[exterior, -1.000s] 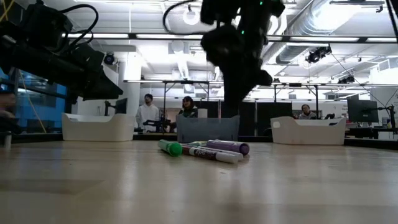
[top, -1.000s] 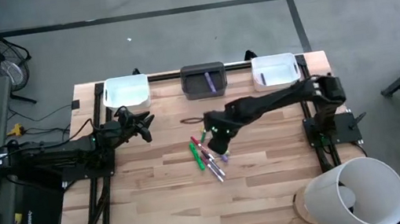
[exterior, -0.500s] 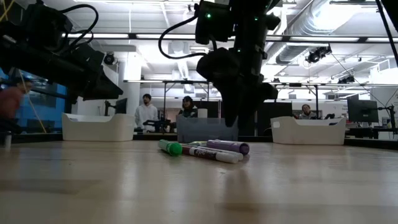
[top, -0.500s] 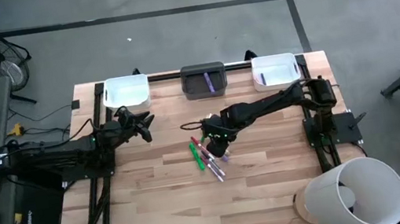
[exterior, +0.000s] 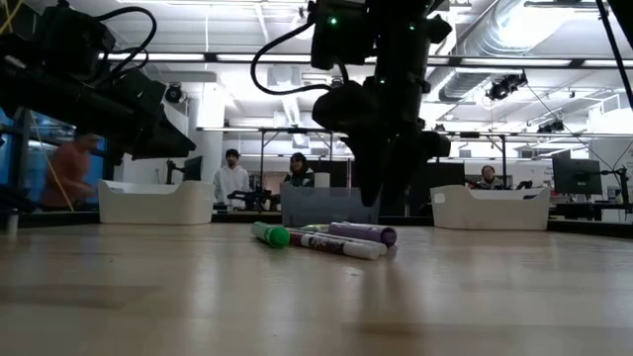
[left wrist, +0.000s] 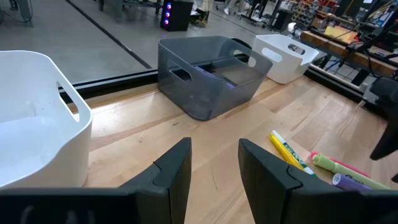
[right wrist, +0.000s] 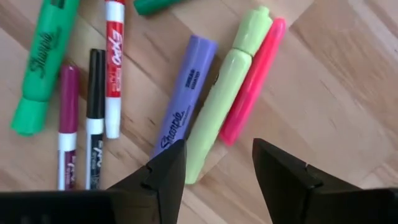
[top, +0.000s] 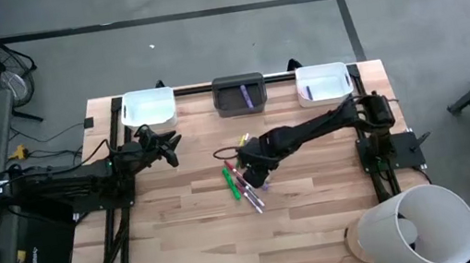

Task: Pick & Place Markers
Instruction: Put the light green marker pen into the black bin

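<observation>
Fingers of the right gripper (right wrist: 214, 168) stand parted and empty, hanging low over the cluster of markers on the pale wooden table (top: 323, 221). Directly ahead of them lie a light green highlighter (right wrist: 225, 93), touching a pink highlighter (right wrist: 252, 81) on one side, with a purple Sharpie highlighter (right wrist: 185, 93) just beside it on the other. Farther off in the same cluster lie a red Expo marker (right wrist: 113, 65), a black marker (right wrist: 94, 115), a maroon marker (right wrist: 67, 124) and a green Sharpie marker (right wrist: 42, 65). A yellow marker (left wrist: 287, 149) lies near the group. Behind stands a grey rectangular bin (top: 240, 94) between two white bins (top: 149, 110). The left gripper (left wrist: 214, 168) waits apart, spread and empty.
</observation>
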